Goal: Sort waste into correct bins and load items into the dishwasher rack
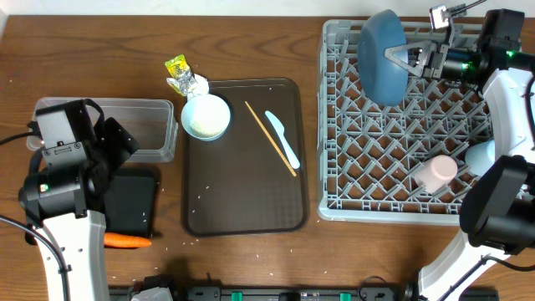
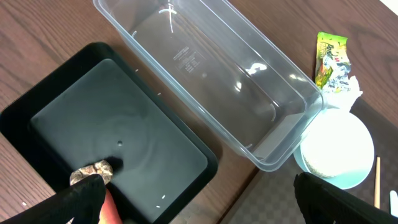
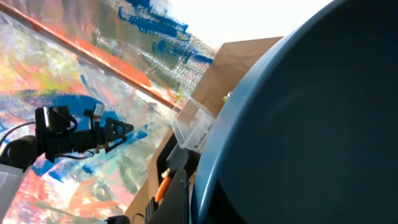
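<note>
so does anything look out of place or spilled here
The carrot seems to lie just inside the black tray. The crumpled wrapper sits loose on the table by the white bowl. The pink cup lies on its side in the rack.

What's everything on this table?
large square grey rack: one, grey, right.
large round blue bowl: one, blue, upright, gripped.
small pink cup: one, pink, in rack.
small light-blue cup: one, light-blue, in rack.
flat brown tray: one, brown, centre.
white bowl: one, white, brown tray.
pale-blue knife: one, pale-blue, same tray.
thin wooden stick: one, tan, beside knife.
crumpled snack wrapper: one, yellow-green, behind bowl.
clear plastic tub: one, clear, left.
shallow black tray: one, black, front-left.
brown lumpy food: one, brown, black tray.
orange carrot: one, orange, front-left.
left gripper: open over black tray.
right gripper: shut on blue bowl.
</note>
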You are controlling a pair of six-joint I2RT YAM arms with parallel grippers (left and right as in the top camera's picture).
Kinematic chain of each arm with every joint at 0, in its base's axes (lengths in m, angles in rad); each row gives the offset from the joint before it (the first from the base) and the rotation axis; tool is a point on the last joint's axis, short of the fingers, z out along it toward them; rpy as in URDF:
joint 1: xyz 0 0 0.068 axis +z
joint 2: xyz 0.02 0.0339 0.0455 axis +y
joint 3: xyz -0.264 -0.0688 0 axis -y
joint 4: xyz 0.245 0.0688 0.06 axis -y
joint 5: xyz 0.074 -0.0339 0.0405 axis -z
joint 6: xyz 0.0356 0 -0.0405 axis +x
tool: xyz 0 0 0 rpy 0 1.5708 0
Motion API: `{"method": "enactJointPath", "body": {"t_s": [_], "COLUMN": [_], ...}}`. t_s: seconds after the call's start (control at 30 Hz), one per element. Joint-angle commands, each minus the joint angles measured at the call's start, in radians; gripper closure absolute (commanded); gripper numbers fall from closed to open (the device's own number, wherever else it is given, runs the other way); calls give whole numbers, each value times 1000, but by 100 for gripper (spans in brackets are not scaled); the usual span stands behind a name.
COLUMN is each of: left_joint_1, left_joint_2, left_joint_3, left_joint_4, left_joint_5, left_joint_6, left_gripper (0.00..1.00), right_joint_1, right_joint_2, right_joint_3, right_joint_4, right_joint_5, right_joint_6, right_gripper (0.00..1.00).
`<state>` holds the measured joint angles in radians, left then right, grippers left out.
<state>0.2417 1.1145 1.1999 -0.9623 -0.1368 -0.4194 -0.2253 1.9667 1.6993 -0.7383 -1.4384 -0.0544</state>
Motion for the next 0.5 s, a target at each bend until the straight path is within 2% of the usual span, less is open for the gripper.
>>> {"method": "enactJointPath", "body": {"t_s": [0.0, 0.1, 0.2, 0.47], "left_joint_1": [6, 6, 6, 6], "left_joint_2": [-11, -11, -11, -11], "left_joint_3": [12, 12, 12, 12], "left_joint_4": [-2, -2, -2, -2], "left_joint_5": [-2, -2, -2, -2], "left_joint_6": [-5, -5, -5, -5], "left_gripper": [2, 2, 2, 2], "right_joint_1": [9, 24, 47, 95], "right_joint_2": [7, 7, 7, 7], "right_joint_3": [2, 2, 2, 2], "right_joint_4": [22, 70, 156, 222], "right_joint_5": [-26, -85, -106, 28], "right_joint_6": [5, 8, 70, 153], "right_gripper": [99, 98, 98, 99]}}
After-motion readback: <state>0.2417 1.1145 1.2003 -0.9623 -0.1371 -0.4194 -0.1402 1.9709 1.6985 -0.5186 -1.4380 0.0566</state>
